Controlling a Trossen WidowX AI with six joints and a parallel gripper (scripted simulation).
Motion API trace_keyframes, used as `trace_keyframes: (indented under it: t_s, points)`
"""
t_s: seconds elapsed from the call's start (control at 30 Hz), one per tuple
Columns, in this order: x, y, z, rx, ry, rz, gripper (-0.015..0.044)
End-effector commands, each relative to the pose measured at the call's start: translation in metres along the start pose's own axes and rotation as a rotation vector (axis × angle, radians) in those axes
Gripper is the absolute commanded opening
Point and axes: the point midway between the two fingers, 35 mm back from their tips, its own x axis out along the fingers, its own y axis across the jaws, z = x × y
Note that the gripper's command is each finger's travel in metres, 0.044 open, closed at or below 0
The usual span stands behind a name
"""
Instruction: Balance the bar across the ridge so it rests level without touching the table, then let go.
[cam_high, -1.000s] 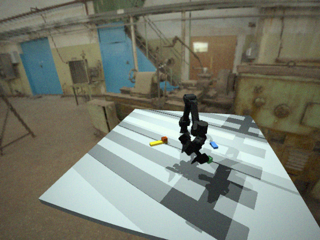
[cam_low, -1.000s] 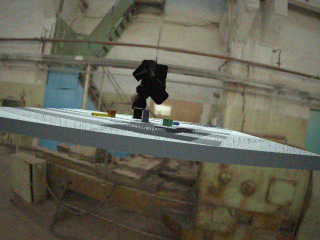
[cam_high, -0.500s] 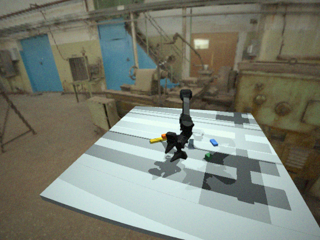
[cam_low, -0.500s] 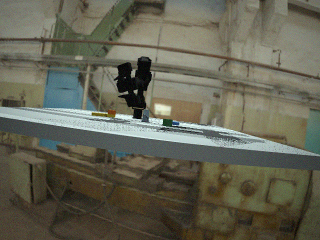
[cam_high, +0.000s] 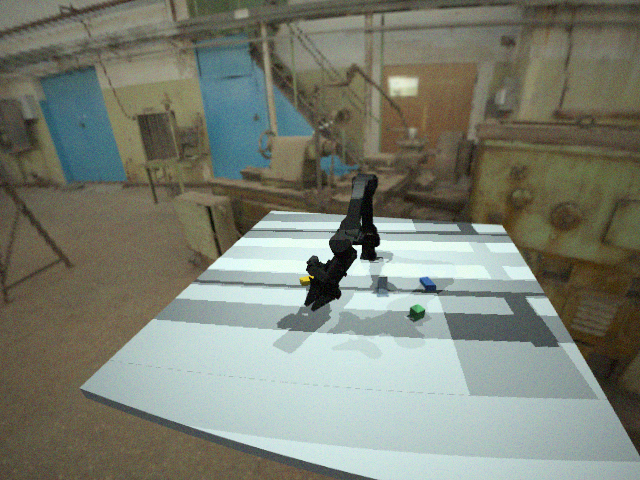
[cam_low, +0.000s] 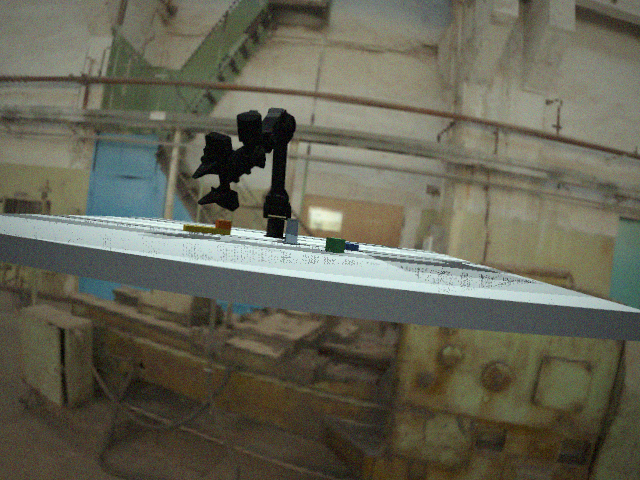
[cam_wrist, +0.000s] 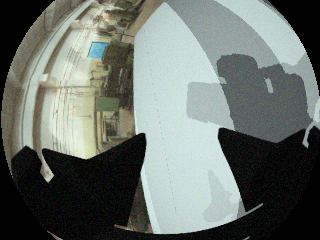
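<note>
A yellow bar (cam_high: 303, 281) (cam_low: 199, 228) lies flat on the table (cam_high: 289, 403) (cam_low: 310, 299), partly hidden by the arm in the top view. A grey-blue upright block (cam_high: 382, 285) (cam_low: 291, 231), which looks like the ridge, stands near the arm's base with nothing on top. My gripper (cam_high: 310, 306) (cam_low: 196, 190) (cam_wrist: 183, 135) is open and empty. It is above the table, higher than the bar in the exterior view, and on the near side of it in the top view. The bar and the ridge do not show in the wrist view.
An orange block (cam_low: 223, 224) is at the bar's right end in the exterior view; whether they touch is unclear. A green cube (cam_high: 417, 312) (cam_low: 334, 244) and a blue block (cam_high: 427, 283) (cam_low: 352, 246) lie right of the ridge.
</note>
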Motion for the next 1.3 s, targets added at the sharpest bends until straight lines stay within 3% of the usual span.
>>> trace_keyframes:
  t_s: [0.0,0.57,1.27]
  points:
    - [-0.001,-0.012,0.028,-0.135,0.003,-0.097,0.0315]
    - [-0.036,-0.080,0.115,-0.543,0.167,-0.473,0.0315]
    - [-0.140,-0.148,0.175,-0.802,0.643,-0.731,0.0315]
